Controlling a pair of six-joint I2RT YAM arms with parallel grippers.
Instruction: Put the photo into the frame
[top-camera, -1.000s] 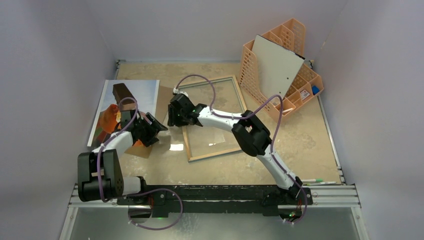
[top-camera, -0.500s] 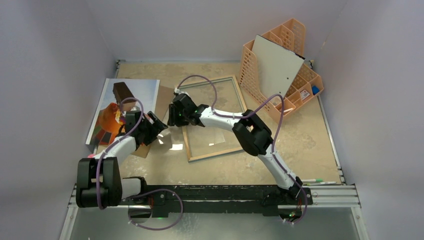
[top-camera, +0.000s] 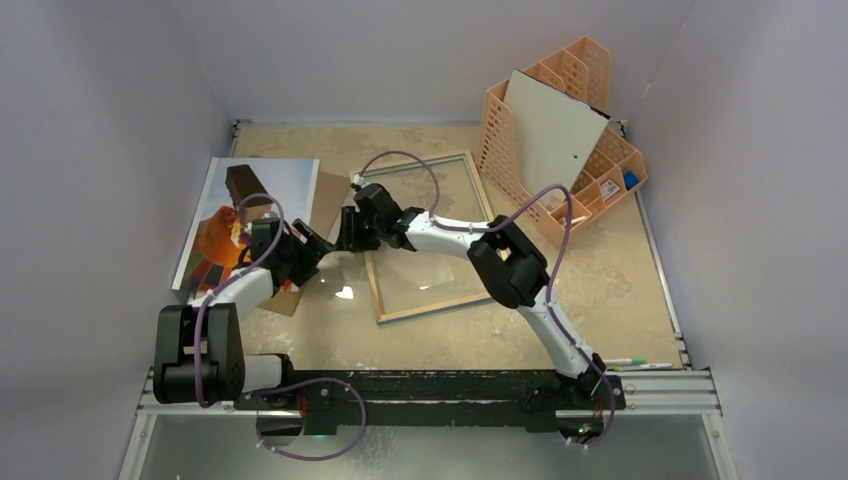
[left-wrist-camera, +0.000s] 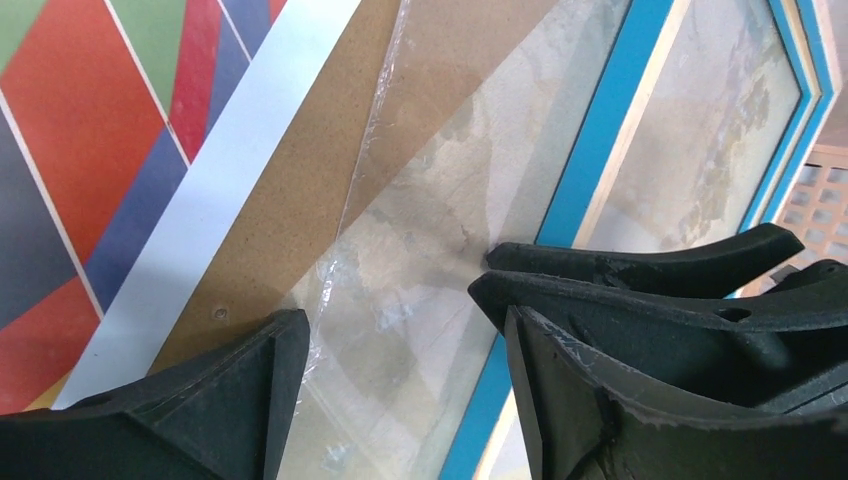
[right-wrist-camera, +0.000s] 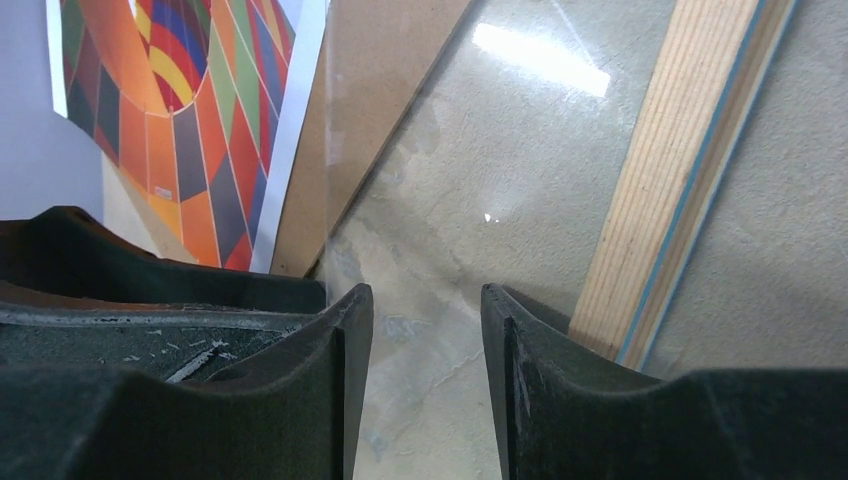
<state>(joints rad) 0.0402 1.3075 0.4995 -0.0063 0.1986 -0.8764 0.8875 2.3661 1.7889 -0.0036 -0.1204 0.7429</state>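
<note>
Just left of the frame (top-camera: 430, 309), the left gripper (top-camera: 322, 243) is spread wide and the right gripper (top-camera: 347, 235) narrowly parted, both holding nothing, over a clear sheet (left-wrist-camera: 400, 300) beside the photo (top-camera: 282, 185).

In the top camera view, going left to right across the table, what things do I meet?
photo → brown backing board → frame → orange organiser
</note>
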